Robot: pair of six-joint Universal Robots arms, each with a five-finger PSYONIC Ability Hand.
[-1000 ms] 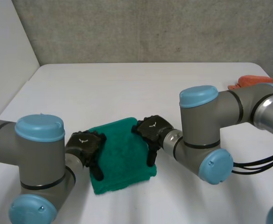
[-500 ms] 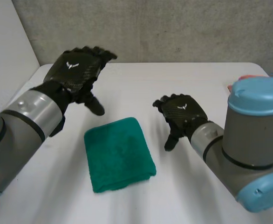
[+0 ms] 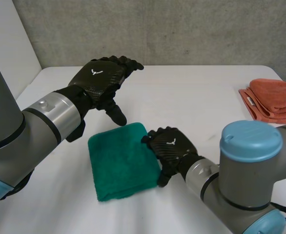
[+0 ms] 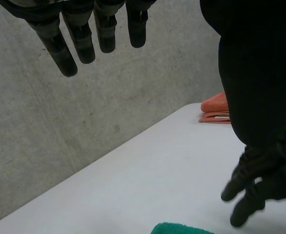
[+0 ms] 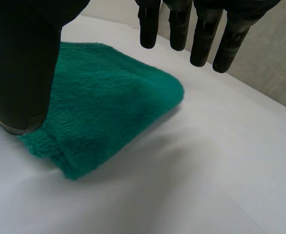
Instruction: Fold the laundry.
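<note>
- Grey concrete wall (image 3: pixel 182 29) is rising behind the white table (image 3: pixel 192 92), which is carrying all the laundry.
- The left hand (image 3: pixel 101 80) is hovering high over the far-left part of the table. Its fingers (image 4: pixel 84 39) are stretching out straight and spread, holding nothing.
- The right hand (image 3: pixel 171 148) is hanging low at the near middle. Its fingers (image 5: pixel 182 22) are reaching out loosely straight and its thumb is pointing down, with nothing in its grasp.
- Just left of the right hand, the thick green terry towel (image 3: pixel 121 163) is lying flat on the near middle of the table. It is doubled into a neat rectangular packet, with its layers showing along the near edge.
- The right hand is sitting along the towel's right edge, with its thumb by the near-right corner. I cannot tell whether it is touching the pile.
- The left hand is floating clear of the towel, beyond its far edge.
- Far to the right, by the table's right edge, a stack of folded orange cloths (image 3: pixel 272 100) is resting well apart from both hands.
- Folding is looking essentially finished, since every piece in sight is lying folded. What is probably remaining is squaring the green packet or moving it toward the orange stack.
</note>
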